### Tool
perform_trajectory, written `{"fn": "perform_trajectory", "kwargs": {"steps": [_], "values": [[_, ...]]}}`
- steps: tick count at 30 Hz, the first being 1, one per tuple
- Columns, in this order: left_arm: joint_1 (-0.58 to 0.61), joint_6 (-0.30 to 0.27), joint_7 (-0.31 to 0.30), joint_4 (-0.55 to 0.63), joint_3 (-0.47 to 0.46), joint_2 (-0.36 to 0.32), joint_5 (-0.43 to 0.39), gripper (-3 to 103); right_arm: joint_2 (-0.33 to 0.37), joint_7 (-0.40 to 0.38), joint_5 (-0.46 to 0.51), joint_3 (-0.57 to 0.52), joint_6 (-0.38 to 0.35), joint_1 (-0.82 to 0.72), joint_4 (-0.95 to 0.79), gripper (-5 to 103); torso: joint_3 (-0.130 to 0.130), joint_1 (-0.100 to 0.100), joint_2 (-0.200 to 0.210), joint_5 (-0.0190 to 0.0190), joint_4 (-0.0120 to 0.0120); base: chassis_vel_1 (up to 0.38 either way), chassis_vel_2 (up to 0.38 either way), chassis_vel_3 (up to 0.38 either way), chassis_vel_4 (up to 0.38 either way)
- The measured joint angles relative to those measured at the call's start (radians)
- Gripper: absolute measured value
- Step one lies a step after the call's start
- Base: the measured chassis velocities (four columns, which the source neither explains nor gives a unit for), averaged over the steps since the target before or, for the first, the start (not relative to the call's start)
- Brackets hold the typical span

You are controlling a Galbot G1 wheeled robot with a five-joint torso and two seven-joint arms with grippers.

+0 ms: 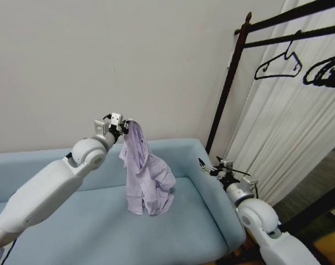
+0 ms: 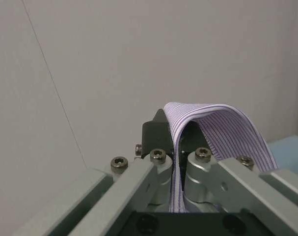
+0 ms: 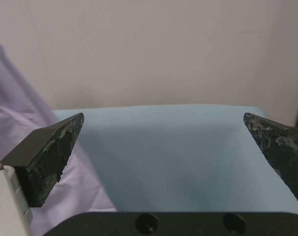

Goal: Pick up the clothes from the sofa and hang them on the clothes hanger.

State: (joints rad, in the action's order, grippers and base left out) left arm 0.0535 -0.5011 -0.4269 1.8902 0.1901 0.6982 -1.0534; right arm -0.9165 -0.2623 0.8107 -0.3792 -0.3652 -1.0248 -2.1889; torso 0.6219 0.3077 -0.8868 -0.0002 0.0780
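left pincer [image 1: 124,126] clamps limp pinstriped shirt [image 1: 148,176] | right pincer [image 3: 162,120] spread near sofa [image 1: 101,223]

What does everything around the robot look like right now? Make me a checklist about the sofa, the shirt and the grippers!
Surface: light blue sofa.
Job's things: purple striped shirt lifted by its top, bottom resting on the sofa; black hanger on the rack.
Clutter: nothing seen.
Grippers: left gripper shut on the shirt; right gripper open near the sofa's right end.
Cables: thin black cable at the right gripper.
Surroundings: white wall, white curtain.
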Motion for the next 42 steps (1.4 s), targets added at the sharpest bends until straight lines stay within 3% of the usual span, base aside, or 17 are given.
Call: {"fn": "perform_trajectory", "kwargs": {"steps": [5,6,9,16,19,29,42], "values": [[-0.071,-0.011,-0.021,-0.021,0.044,0.014,-0.024,1,0.009,-0.132,0.174,0.222,-0.025,0.18,-0.033,100,0.0,0.0,0.0,0.0001,0.0001,0.0,0.0,0.0,0.0],[-0.071,-0.011,-0.021,-0.021,0.044,0.014,-0.024,1,0.009,-0.132,0.174,0.222,-0.025,0.18,-0.033,100,0.0,0.0,0.0,0.0001,0.0001,0.0,0.0,0.0,0.0],[-0.076,-0.012,-0.039,-0.019,0.063,0.025,-0.027,1,-0.026,-0.21,0.279,0.387,-0.018,0.333,-0.012,100,0.0,0.0,0.0,-0.0003,-0.0004,0.0,0.0,0.0,0.0],[-0.083,-0.013,-0.06,-0.027,0.088,0.041,-0.031,1,-0.125,-0.272,0.333,0.581,0.011,0.465,0.075,100,0.0,0.0,0.0,-0.0001,0.0,0.0,0.0,0.0,0.0],[-0.099,-0.013,-0.066,-0.037,0.098,0.044,-0.035,1,-0.194,-0.332,0.367,0.674,0.021,0.524,0.12,103,0.0,0.0,0.0,0.0,0.0,0.0,0.0,0.0,0.0],[-0.108,-0.013,-0.084,-0.038,0.087,0.044,-0.053,1,-0.363,-0.477,0.378,0.755,0.042,0.641,0.278,90,0.0,0.0,0.0,-0.0001,0.0,0.0,0.0,0.0,0.0],[-0.101,-0.017,-0.091,-0.02,0.046,0.032,-0.08,1,-0.491,-0.537,0.308,0.765,0.046,0.694,0.457,79,0.0,0.0,0.0,0.0,-0.0001,0.0,0.0,0.0,0.0]]}}
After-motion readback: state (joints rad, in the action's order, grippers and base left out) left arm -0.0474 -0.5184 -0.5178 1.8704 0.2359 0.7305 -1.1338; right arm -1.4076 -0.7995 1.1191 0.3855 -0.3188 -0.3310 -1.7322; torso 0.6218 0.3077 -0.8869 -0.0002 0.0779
